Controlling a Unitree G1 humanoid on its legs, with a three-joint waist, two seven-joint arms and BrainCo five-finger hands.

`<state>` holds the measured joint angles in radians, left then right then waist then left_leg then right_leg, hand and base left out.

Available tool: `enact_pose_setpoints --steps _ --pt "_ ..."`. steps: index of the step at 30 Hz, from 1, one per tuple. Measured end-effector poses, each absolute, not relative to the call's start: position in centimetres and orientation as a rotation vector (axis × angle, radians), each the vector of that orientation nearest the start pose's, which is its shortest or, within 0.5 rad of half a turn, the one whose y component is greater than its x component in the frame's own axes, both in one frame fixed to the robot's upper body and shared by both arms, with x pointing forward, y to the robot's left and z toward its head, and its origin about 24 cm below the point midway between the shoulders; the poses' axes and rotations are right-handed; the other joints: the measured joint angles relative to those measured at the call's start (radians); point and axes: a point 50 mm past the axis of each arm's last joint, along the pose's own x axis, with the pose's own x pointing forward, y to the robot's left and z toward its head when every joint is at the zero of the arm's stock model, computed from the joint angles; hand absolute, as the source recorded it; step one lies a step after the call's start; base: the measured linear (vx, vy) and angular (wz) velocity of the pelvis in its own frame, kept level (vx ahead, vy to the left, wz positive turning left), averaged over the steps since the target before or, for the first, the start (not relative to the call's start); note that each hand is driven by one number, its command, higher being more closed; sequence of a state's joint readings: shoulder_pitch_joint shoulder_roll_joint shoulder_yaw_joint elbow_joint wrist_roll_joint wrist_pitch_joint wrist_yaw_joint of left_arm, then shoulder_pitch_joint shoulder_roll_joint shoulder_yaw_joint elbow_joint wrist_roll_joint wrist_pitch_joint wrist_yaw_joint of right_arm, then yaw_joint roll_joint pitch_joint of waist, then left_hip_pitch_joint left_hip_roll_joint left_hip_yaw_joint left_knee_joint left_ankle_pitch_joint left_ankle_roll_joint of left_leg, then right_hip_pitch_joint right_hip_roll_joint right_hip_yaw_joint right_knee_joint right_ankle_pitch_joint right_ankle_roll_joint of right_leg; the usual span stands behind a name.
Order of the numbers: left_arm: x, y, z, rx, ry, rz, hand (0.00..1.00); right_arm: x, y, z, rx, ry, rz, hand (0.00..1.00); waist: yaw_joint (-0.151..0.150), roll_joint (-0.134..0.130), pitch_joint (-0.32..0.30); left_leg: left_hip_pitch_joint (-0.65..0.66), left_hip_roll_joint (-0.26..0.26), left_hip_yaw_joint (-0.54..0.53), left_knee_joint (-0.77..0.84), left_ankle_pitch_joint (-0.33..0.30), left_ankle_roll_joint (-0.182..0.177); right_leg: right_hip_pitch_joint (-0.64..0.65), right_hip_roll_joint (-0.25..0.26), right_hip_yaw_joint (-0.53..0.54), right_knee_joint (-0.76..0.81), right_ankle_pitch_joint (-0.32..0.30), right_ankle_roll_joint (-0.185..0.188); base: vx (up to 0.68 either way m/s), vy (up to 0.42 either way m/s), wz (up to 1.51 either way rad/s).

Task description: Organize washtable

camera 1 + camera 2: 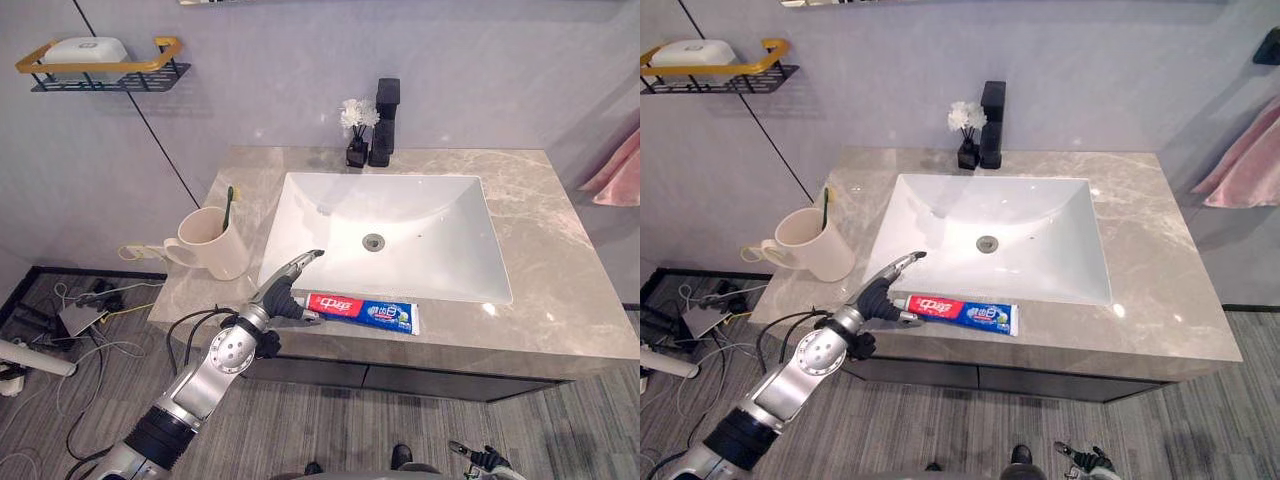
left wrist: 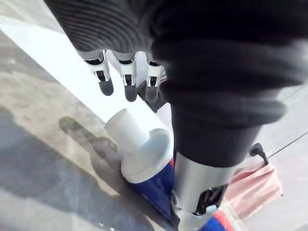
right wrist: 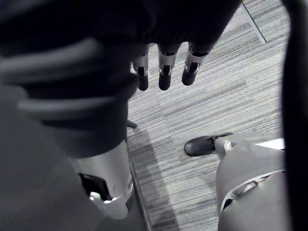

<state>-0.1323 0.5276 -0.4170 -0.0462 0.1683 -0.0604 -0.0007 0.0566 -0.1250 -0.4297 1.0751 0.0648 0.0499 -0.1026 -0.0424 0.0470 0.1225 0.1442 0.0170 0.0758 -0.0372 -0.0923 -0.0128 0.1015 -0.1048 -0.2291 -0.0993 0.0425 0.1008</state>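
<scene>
A red, white and blue toothpaste tube (image 1: pixel 365 312) lies along the counter's front edge, just before the sink (image 1: pixel 470 215), with its white cap (image 2: pixel 126 129) pointing left. My left hand (image 1: pixel 285 290) is over the cap end, open, its fingers (image 2: pixel 126 79) straight and reaching toward the sink's rim, its thumb down beside the tube. I cannot tell whether it touches the tube. A cream mug (image 1: pixel 210 240) holding a green toothbrush (image 1: pixel 229 205) stands on the counter's left part. My right hand (image 3: pixel 163 72) hangs low over the floor, open and holding nothing.
A black faucet (image 1: pixel 385 122) and a small black vase of white flowers (image 1: pixel 357 130) stand behind the sink. A wall shelf (image 1: pixel 100 70) with a white soap dish is at upper left. A pink towel (image 1: pixel 620 175) hangs at the right. Cables lie on the floor at left.
</scene>
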Motion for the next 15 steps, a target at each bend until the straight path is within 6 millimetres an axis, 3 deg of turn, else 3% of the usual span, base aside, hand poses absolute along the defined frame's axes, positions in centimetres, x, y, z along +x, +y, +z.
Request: enact_pose_setpoints --steps 15 --pt "26.04 14.82 6.79 0.855 -0.179 -0.438 0.00 7.78 -25.06 -15.63 0.127 1.137 -0.597 0.00 -0.002 0.000 0.000 0.000 0.000 0.002 0.000 0.000 0.000 -0.001 0.000 0.002 0.000 0.000 0.000 0.00 0.000 0.00"
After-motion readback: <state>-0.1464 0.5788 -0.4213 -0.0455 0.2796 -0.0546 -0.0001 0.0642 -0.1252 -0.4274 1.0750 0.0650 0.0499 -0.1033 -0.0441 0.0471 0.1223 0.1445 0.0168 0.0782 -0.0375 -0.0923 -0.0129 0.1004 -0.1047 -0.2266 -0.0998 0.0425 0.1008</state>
